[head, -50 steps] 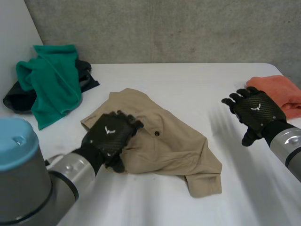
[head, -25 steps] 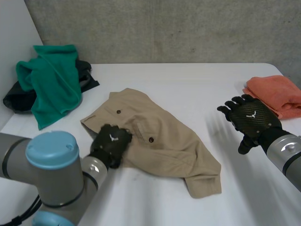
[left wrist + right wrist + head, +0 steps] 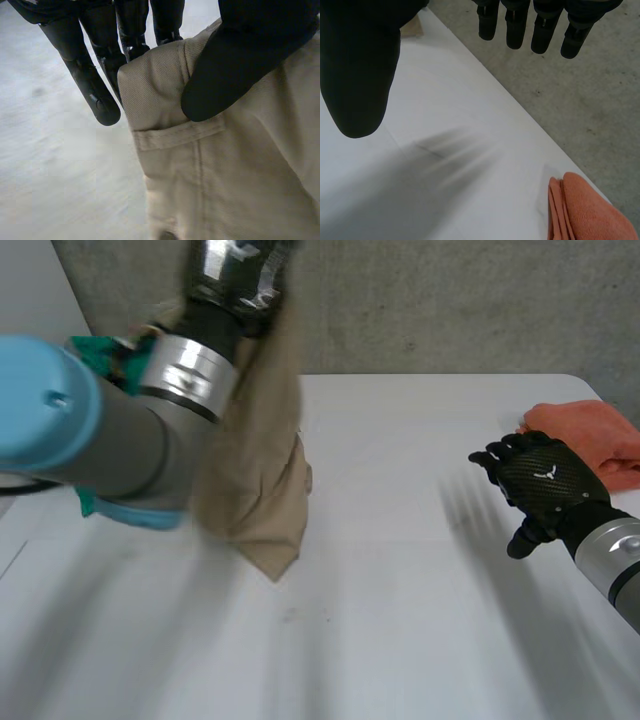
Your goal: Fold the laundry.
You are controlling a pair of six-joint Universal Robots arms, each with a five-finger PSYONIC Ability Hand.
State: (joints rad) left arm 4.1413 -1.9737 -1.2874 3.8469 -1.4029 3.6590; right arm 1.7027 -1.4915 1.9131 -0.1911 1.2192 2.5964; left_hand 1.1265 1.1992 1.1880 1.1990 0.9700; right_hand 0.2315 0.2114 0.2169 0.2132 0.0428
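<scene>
Laundry: I see a tan woven garment with a stitched seam band (image 3: 262, 490) hanging in the air above the white table (image 3: 400, 620). Its lowest corner is down close to the table top, and I cannot tell whether it touches.
Left hand: my left hand (image 3: 236, 268) is high above the table's far-left part and clamped on the garment. In the left wrist view the thumb (image 3: 240, 65) presses a top edge of the cloth against the fingers (image 3: 95, 85), right beside the stitched band. The rest of the cloth drops away below the palm.
Left arm: the grey left arm with its light-blue cap (image 3: 110, 430) reaches up over the table's left side, and the garment hangs just beside it.
Right hand: my right hand (image 3: 545, 485) hovers over the table's right side and holds nothing. Its fingers are straight and spread, with the thumb well apart from them. In the right wrist view I see bare table top under the palm.
Orange cloth: a folded orange towel (image 3: 595, 435) lies at the table's far-right edge, near the right hand but apart from it.
Green cloth: a teal-green cloth (image 3: 97, 344) sits at the table's far-left side, mostly hidden behind the left arm.
Backdrop: a grey concrete wall (image 3: 450, 300) stands beyond the table's far edge.
</scene>
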